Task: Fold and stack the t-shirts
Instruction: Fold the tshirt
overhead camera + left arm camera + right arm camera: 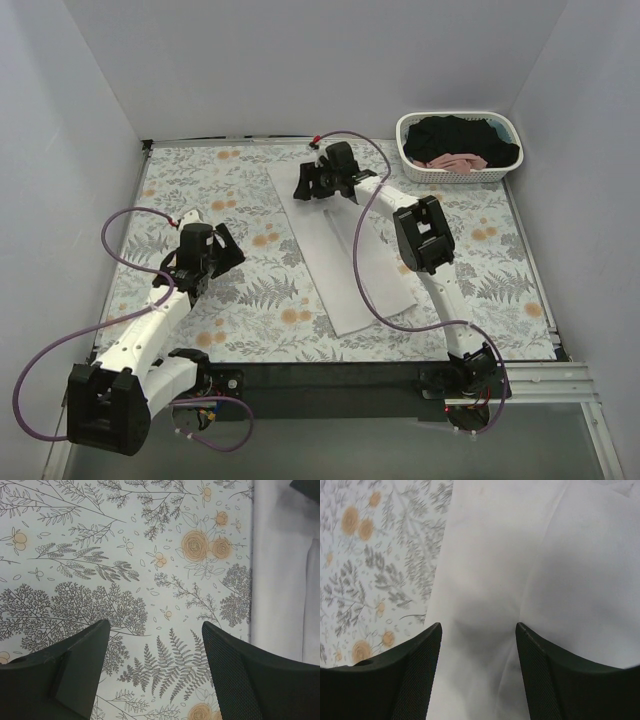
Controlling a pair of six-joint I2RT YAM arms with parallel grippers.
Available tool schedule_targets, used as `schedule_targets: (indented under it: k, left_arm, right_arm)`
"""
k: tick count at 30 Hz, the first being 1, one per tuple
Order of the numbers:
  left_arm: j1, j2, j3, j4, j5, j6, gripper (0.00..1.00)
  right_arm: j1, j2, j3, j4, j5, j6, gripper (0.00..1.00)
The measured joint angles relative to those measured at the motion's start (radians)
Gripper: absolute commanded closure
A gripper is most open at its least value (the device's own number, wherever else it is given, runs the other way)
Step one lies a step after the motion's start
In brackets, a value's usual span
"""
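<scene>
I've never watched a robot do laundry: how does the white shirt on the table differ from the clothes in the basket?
The white shirt lies in a long flat strip on the tablecloth; the black shirt and pink shirt sit crumpled in the basket. The right end effector is open over the white shirt; none is near the basket pair. All are soft cloth.

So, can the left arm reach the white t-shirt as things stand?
Probably yes: the left hand is open above bare tablecloth, with nothing between it and the white t-shirt beside it.
</scene>
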Motion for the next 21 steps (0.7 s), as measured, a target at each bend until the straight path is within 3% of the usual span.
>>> schedule_targets:
  k: [11, 15, 21]
  left_arm:
    - [0.0, 0.012, -0.002, 0.039, -0.003, 0.022, 0.26]
    - [0.0, 0.012, -0.002, 0.043, -0.003, 0.03, 0.26]
    - [0.0, 0.01, -0.002, 0.043, 0.005, 0.045, 0.26]
  right_arm:
    - [-0.194, -0.026, 0.027, -0.049, 0.009, 0.033, 0.31]
    - [-0.186, -0.243, -0.174, -0.109, 0.019, -0.009, 0.34]
    - [-0.083, -0.751, -0.66, -0.137, 0.094, -0.055, 0.38]
